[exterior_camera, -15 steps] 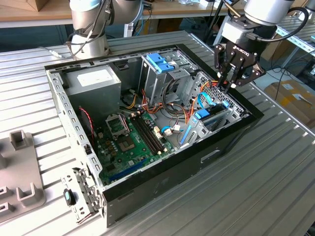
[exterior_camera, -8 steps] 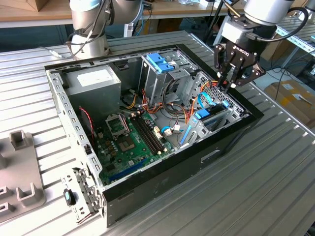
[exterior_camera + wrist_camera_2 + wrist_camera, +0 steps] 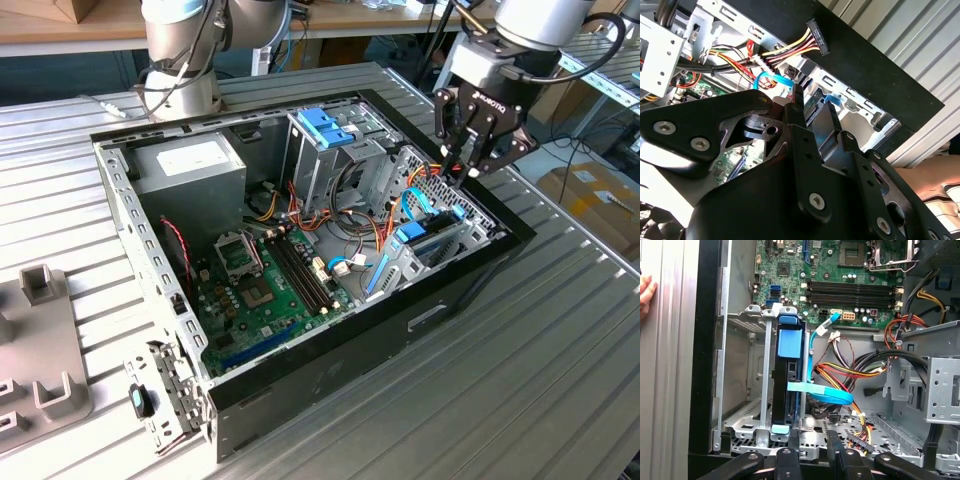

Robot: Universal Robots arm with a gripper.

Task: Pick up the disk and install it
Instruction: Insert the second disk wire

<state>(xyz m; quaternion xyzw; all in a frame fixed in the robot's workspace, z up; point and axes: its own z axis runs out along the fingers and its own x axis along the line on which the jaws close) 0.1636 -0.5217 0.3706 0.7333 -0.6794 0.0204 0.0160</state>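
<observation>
While disk (image 3: 788, 390) sits upright in bay, fingers (image 3: 470, 165) hover just above, slightly apart, empty.

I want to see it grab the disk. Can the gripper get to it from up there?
Probably yes. The gripper hangs above the disk, which stands on edge in its bay with its upper edge bare. A blue cable beside it may brush the fingers.

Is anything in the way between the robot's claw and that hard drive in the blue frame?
Mostly no. The gripper hovers over the open case with the disk standing on edge in its metal bay. One thing intrudes: a light blue flat cable lies across the disk's blue rail in the first wrist view.
</observation>
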